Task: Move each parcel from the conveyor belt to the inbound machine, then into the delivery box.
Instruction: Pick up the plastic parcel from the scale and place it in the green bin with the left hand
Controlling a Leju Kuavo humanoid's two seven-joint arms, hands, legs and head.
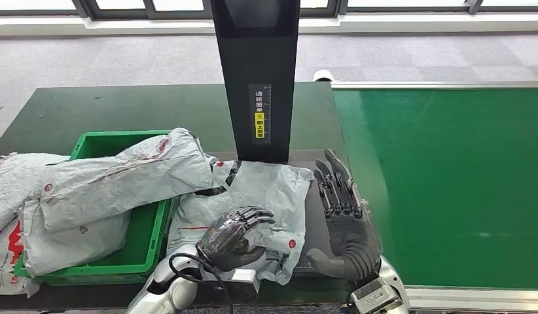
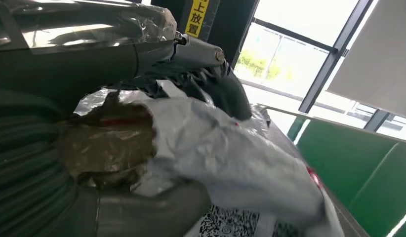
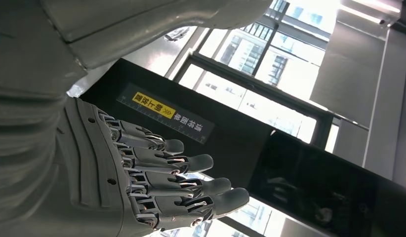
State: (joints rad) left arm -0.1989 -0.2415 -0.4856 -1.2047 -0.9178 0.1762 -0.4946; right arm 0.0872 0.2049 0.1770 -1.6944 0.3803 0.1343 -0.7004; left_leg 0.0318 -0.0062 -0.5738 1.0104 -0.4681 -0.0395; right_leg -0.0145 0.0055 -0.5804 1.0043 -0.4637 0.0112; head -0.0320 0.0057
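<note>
A crumpled grey-white parcel (image 1: 260, 193) lies on the inbound machine's dark platform (image 1: 313, 216), below its black post (image 1: 256, 78). My left hand (image 1: 235, 237) grips the parcel's near part, fingers curled over the plastic. In the left wrist view the parcel (image 2: 230, 153) sits between my left hand's fingers (image 2: 211, 74) and its thumb below. My right hand (image 1: 345, 219) stands open and flat at the parcel's right edge, fingers straight; it holds nothing. The right wrist view shows that right hand (image 3: 156, 173) spread before the post (image 3: 230, 143).
The green delivery box (image 1: 145, 245) stands left of the platform, with several grey parcels (image 1: 122, 180) heaped in it and over its rim. The green conveyor belt (image 1: 443, 183) fills the right side. A dark green table (image 1: 122, 108) runs behind.
</note>
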